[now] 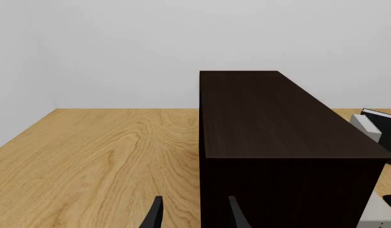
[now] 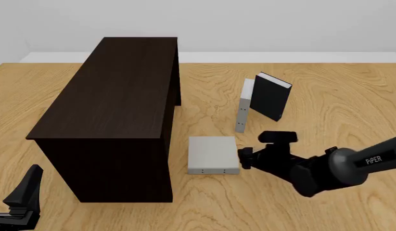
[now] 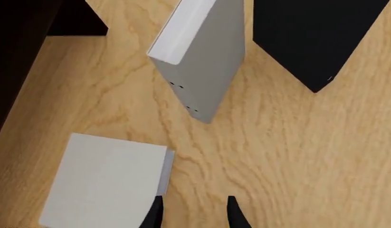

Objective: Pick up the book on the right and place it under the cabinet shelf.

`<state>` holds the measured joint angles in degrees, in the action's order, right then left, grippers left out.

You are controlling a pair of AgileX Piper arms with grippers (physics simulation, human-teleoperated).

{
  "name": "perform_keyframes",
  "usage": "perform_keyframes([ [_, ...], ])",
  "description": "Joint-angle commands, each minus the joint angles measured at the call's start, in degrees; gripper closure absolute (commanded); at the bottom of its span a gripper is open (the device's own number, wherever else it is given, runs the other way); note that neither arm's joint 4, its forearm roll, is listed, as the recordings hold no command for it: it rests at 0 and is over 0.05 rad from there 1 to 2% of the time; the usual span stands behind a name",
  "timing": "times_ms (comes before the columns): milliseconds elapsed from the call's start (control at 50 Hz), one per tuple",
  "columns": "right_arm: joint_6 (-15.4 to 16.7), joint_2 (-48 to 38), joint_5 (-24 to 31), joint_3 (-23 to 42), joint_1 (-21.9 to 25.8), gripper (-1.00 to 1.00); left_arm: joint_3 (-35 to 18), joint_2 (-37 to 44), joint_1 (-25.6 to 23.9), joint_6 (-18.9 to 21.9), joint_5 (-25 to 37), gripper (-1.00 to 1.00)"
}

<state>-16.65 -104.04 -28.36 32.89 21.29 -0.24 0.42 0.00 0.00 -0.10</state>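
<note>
We see a wooden table from above. The grey book lies flat on it, its cover facing up, just to the right of the tall dark cabinet. Its slightly longer sides run from 12 to 6 o'clock, and tiny dark dots mark its 6 o'clock edge.

The right gripper sits low at the book's 3 o'clock edge. The book therefore lies at 9 o'clock from it, and the cabinet lies further along that same line. In the right wrist view the two dark fingers stand apart with bare table between them. One finger is right at the book's white page edge (we cannot tell whether it touches).

The left gripper, fingers also apart, waits at the cabinet's near left corner, well away from the book. We judge the right arm the nearer one.

A slimmer grey book and a black book stand upright at 12 o'clock from the right gripper.
</note>
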Motion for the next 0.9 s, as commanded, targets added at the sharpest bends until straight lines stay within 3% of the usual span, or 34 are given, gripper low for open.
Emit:
perform_keyframes([
  [20,-0.57,-2.51,-0.47,1.49,1.68,-1.0,0.0,0.0,0.0,0.0,0.0,-1.0],
  [460,-2.15,-4.12,-1.19,2.87,5.29,-1.0,0.0,0.0,0.0,0.0,0.0,-1.0],
  [900,-1.79,-1.07,2.19,5.71,8.97,-1.0,0.0,0.0,0.0,0.0,0.0,-1.0],
])
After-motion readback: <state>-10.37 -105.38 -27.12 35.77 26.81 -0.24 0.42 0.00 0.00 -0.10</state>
